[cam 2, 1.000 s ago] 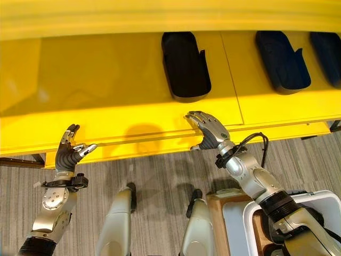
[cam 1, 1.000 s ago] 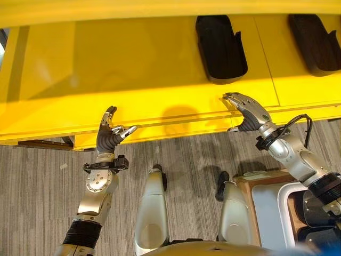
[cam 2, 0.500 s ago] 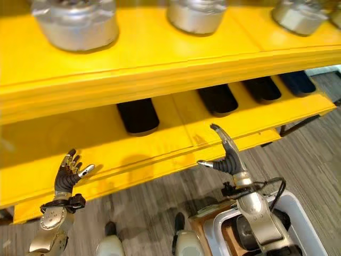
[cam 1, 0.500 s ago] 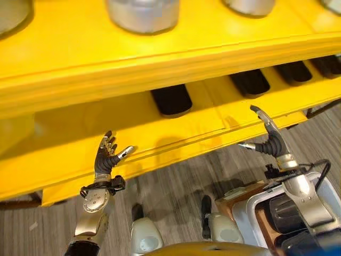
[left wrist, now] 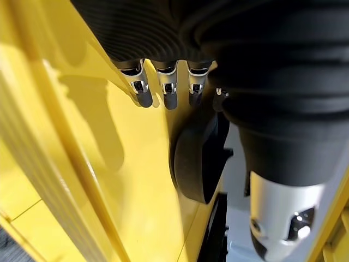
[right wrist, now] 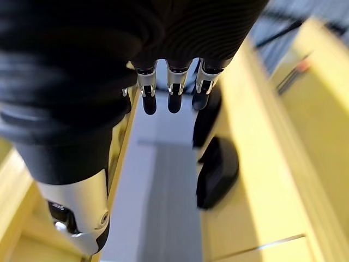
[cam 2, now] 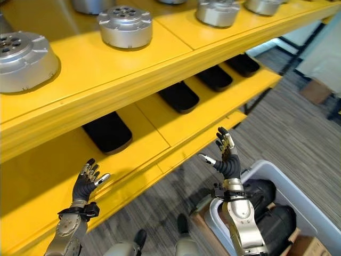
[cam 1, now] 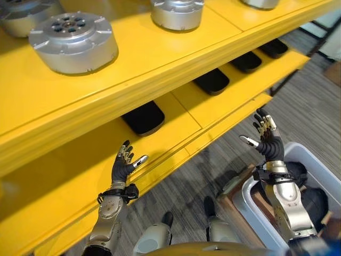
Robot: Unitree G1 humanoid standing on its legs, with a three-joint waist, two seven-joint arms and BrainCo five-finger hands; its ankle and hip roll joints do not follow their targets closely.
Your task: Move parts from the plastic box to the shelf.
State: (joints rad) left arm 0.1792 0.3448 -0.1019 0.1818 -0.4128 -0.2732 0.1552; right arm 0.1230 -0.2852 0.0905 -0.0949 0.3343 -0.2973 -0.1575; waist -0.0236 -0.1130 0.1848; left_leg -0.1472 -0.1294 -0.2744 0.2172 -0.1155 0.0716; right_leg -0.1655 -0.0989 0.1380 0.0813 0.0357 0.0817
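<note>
Left eye view: I have both hands raised and holding nothing, my left hand at about 7 o'clock before the lower board of the yellow shelf, my right hand at 4 o'clock above the plastic box. Fingers on both are spread and released. Dark parts lie in the box behind my right wrist, so I judge there is carrying left to do. A row of black parts already sits on the lower board, and round silver parts stand on the upper one.

Right eye view: the same scene, but more of the box shows here, at 5 o'clock, with its pale rim and the dark load inside plainer to read. The floor opens out toward 3 o'clock.

Left wrist view: looking past straight, unclenched fingers, I see one black part lying on the yellow board close ahead, which the head views show only from above.

Right wrist view: fingers again straight and empty, with two black parts on the lower board beyond them.

My reading: some parts are placed, the box is not emptied, and no part is in hand.
</note>
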